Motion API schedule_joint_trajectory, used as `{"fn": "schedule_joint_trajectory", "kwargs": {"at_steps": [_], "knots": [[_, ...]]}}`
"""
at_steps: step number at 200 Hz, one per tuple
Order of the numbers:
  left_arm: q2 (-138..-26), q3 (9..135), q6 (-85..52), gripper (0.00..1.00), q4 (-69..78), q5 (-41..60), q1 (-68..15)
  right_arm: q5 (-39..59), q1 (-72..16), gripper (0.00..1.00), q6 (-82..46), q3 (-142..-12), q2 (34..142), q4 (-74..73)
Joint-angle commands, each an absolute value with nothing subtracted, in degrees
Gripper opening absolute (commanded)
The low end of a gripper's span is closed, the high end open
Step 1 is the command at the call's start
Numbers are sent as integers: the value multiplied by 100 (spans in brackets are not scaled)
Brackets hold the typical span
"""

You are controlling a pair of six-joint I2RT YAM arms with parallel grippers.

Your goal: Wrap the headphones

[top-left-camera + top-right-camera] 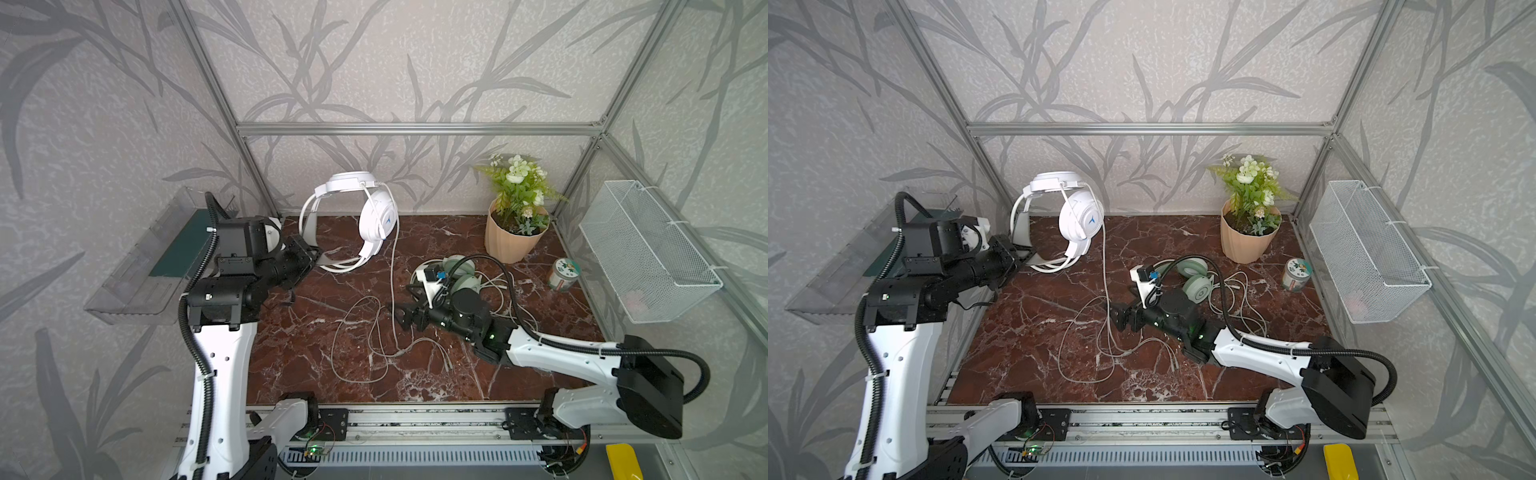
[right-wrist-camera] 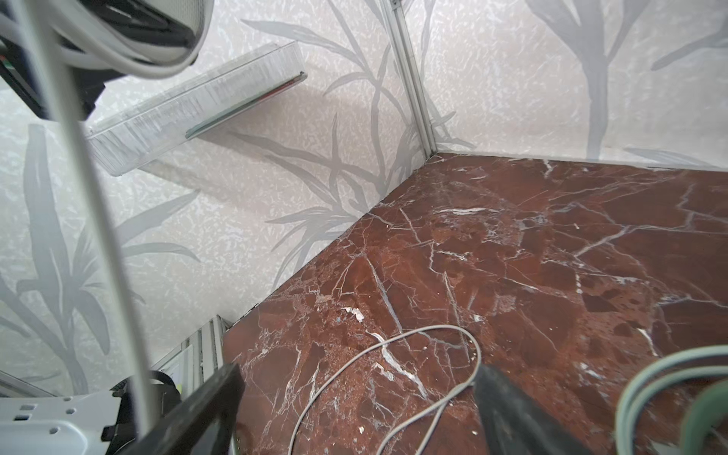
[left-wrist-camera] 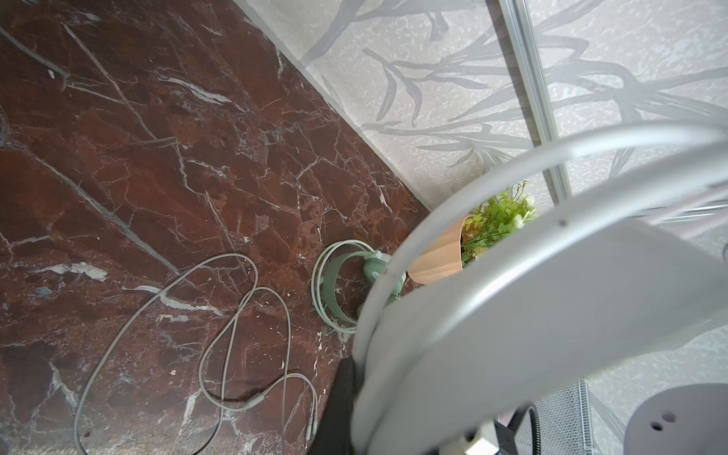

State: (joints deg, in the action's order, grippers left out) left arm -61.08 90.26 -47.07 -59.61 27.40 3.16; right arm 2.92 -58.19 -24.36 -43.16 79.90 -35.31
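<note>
Marble tabletop (image 1: pixel 457 374) holds the mint headset (image 1: pixel 1198 286) just beside the potted plant (image 1: pixel 515 237), while farther from it the left gripper (image 1: pixel 311 253) clamps the white headset (image 1: pixel 376 218) by its stiff headband and the right gripper (image 1: pixel 401 318), jaws apart, waits beside its limp cable (image 1: pixel 392 270) (thin, likely slippery).

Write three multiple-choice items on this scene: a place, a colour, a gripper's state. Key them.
1. Where is the mint green headset? A in the wire basket; B on the table near the plant pot; C on the clear shelf.
2. What colour is the raised headset? A black; B white; C red.
3. How is the right gripper? A open; B shut on the tin; C shut on the pot.
Key: B, it lies by the pot; B, its cups are white; A, its jaws stand apart.
</note>
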Motion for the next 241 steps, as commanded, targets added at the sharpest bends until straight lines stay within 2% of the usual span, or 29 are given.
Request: {"fn": "schedule_joint_trajectory", "kwargs": {"at_steps": [1, 42, 69, 92, 141, 180, 241], "knots": [[-6004, 9114, -5028, 0, -5653, 2953, 307, 290, -6161, 86, -2494, -4543, 8370, -4186], [-6047, 9228, -4870, 0, -5774, 2803, 307, 5, -6407, 80, -2378, -4368, 8557, -4528], [-6088, 9298, -4634, 0, -5965, 2601, 302, -828, -6369, 79, -2012, -3709, 8297, -5174], [-6117, 9309, -4424, 0, -6165, 2443, 306, -1061, -6336, 79, -1757, -3552, 7801, -4430], [-6145, 9009, -4288, 0, -6278, 2505, 293, 112, -6419, 75, -1798, -3252, 7190, -4060], [-6117, 8983, -4289, 0, -6281, 2536, 297, 0, -6451, 73, -1783, -3346, 7569, -4386], [-6082, 8954, -4279, 0, -6319, 2502, 292, 301, -6451, 47, -1959, -3466, 8391, -4903]]}}
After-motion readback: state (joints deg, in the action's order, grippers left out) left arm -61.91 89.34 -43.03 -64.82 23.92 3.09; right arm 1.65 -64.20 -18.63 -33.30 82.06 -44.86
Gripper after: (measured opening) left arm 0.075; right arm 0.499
